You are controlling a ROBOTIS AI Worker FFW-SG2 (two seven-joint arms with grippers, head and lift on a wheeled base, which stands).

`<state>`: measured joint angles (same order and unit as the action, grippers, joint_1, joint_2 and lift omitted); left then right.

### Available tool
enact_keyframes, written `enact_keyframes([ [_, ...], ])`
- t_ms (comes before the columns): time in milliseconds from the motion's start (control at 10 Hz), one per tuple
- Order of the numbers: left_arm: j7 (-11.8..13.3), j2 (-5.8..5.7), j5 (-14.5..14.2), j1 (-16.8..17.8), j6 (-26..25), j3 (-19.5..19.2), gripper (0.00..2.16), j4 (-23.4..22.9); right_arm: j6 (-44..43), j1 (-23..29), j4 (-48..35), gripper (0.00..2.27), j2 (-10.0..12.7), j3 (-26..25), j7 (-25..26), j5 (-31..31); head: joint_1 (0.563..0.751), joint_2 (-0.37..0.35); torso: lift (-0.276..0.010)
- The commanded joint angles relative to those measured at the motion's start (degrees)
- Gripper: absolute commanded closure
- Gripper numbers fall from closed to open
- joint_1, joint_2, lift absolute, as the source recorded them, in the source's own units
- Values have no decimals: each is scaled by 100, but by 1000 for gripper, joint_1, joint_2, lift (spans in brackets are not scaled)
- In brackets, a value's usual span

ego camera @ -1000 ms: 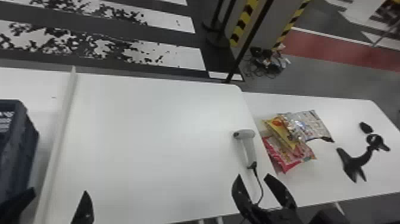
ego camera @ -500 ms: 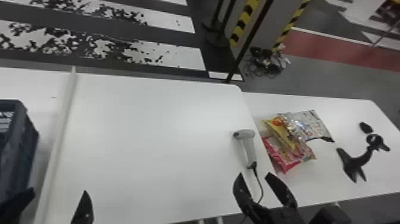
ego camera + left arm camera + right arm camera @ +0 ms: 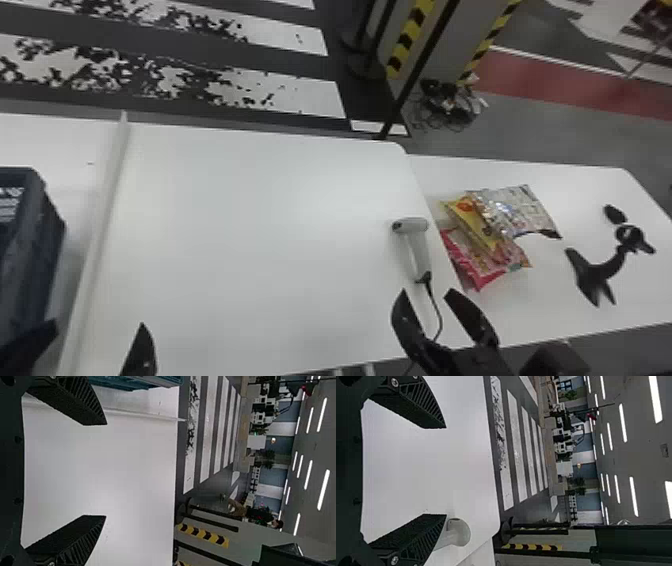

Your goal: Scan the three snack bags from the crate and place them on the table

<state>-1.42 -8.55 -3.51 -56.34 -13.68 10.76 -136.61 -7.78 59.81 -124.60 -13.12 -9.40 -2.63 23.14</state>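
Both my grippers have shifted, and barely, since the earlier head frame. In the head view, three crinkled bags, silver [image 3: 520, 210], yellow [image 3: 472, 222] and red [image 3: 475, 270], overlap on the white side table [image 3: 530, 305], ahead and to the right of my right gripper, much nearer it than my left gripper [image 3: 99, 324]. The grey pistol-shaped scanner [image 3: 419, 250] lies straight ahead, its handle pointing back toward my right fingers. All three bags look placed, so I'd expect only withdrawing; any adjustment falls to my right.

From my left wrist, I see its fingers wide apart, holding nothing.

From my right wrist, those fingers are equally wide and empty, the scanner's head just beyond one tip.
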Motion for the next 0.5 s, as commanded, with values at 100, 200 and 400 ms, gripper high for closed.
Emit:
enact_keyframes([
  [100, -25, 3, 43, 0, 0, 14, 22, 29, 0, -4, 41, 93, -42, 17, -1, 50, 695, -350, -62],
  [200, -16, 12, 43, 0, 0, 14, 22, 29, -17, -4, 50, 93, -59, 17, -1, 76, 695, -350, -62],
  [400, -16, 20, 43, 0, 0, 14, 22, 38, -17, -13, 76, 97, -59, 8, -1, 76, 695, -350, -62],
])
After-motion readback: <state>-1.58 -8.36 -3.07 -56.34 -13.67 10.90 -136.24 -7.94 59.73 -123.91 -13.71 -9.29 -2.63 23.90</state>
